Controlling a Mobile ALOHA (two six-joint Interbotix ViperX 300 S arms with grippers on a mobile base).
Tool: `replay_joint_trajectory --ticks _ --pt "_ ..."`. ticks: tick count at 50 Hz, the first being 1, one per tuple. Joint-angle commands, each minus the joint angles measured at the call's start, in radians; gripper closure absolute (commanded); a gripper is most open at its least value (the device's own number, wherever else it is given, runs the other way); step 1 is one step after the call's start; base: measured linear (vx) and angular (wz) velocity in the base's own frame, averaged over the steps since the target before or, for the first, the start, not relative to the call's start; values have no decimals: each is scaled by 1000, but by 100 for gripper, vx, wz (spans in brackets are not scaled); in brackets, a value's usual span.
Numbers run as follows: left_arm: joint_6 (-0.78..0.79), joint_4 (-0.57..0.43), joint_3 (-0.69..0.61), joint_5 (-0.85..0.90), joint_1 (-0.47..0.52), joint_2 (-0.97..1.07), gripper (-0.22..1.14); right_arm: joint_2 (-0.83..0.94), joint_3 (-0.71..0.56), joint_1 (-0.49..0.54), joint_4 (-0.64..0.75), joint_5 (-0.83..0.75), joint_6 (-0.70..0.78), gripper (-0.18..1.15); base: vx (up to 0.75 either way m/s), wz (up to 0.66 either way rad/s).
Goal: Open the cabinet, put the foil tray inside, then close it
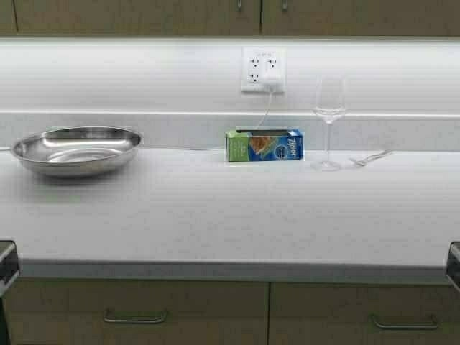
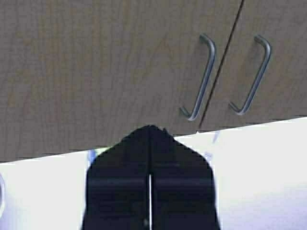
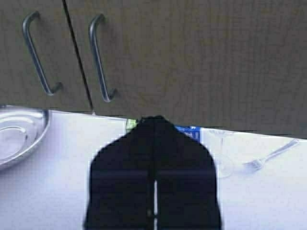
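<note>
A kitchen: a long white countertop point(image 1: 215, 215) carries a round steel bowl point(image 1: 77, 149), a clear stemmed wine glass point(image 1: 329, 122) and a metal fork point(image 1: 370, 157). Above the countertop hang tan wood-look cabinet doors point(image 2: 96, 72); below it sit tan drawers with horizontal handles point(image 1: 135, 316).

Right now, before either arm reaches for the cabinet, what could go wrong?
The wine glass stands tall on the counter just below the cabinet; a rising arm might topple it. Both the left pincer and right pincer are shut, so neither fits a handle yet. No foil tray shows.
</note>
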Motion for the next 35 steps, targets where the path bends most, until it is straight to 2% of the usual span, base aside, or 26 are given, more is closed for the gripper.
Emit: replay_joint_trajectory --ticks 1,35 --pt "0 -3 -15 -9 -2 -8 88 -9 -12 2 2 -3 -2 90 0 0" --pt "0 -3 -18 -12 -2 -8 88 -9 -15 2 0 -3 -2 90 0 0"
